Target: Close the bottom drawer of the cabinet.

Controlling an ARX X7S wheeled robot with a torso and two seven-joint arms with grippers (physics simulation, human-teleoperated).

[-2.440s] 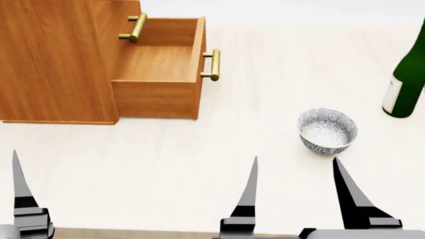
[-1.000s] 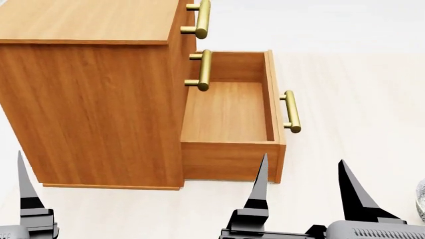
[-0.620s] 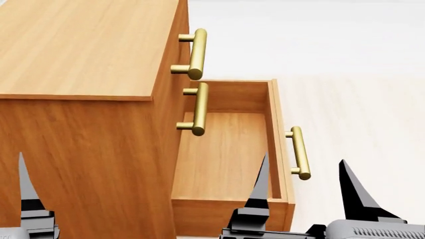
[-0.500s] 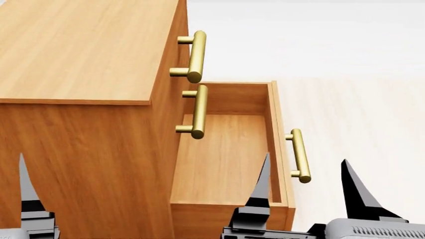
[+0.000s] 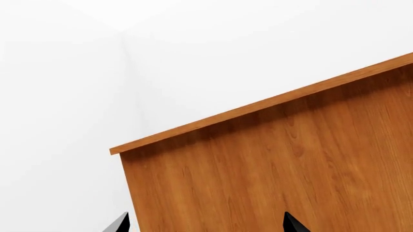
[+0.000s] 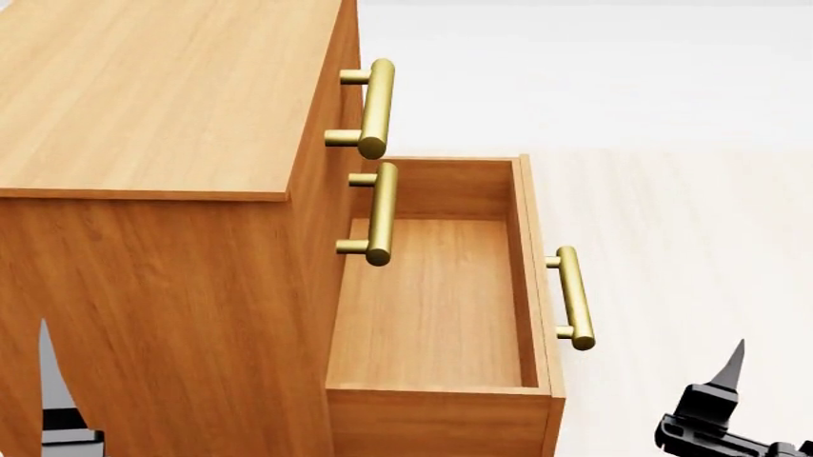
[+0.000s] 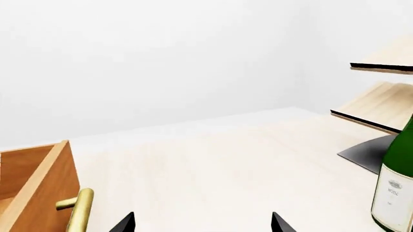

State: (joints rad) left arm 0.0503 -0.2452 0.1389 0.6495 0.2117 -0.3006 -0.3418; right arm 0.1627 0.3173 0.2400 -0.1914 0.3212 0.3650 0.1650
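Observation:
The cabinet is a tall orange-brown wood box at the left of the head view. Its bottom drawer stands pulled far out and is empty, its brass handle on the front panel. The two upper drawers are shut, with handles above. My left gripper is open, facing the cabinet's side wall. My right gripper is open and empty, to the right of the drawer front, beside the drawer's handle. One right finger shows in the head view.
A green wine bottle stands on the pale table at the right. A pale slanted wooden rack stands behind it. One left finger shows in front of the cabinet's side.
The head view closed in on the cabinet, then held steady. My right gripper has moved right, from over the drawer's front corner to beyond its handle.

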